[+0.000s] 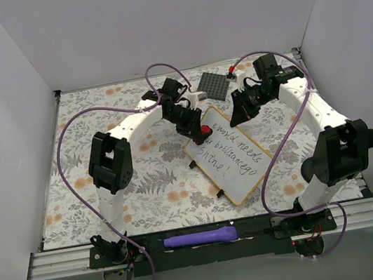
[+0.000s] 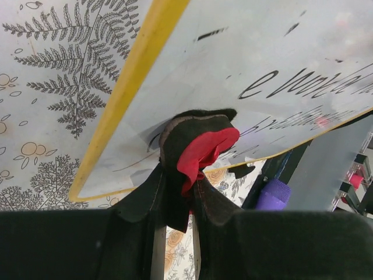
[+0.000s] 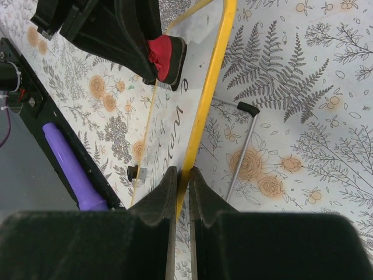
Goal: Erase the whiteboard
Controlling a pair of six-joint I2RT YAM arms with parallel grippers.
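The whiteboard [image 1: 233, 154] lies tilted in the middle of the table, with a yellowish wooden frame and black handwriting. My left gripper [image 1: 202, 134] is shut on a red and black eraser [image 2: 198, 149], which presses on the board's upper left part. The eraser also shows in the right wrist view [image 3: 166, 59]. My right gripper [image 1: 239, 116] is shut on the whiteboard's frame [image 3: 205, 111] at its top edge. The board fills the left wrist view [image 2: 262, 64], writing visible to the right of the eraser.
A dark grey studded plate [image 1: 215, 86] sits at the back, behind the board. A purple marker [image 1: 200, 237] lies on the black rail at the near edge. A thin metal rod with a black tip [image 3: 243, 149] lies on the floral cloth beside the board.
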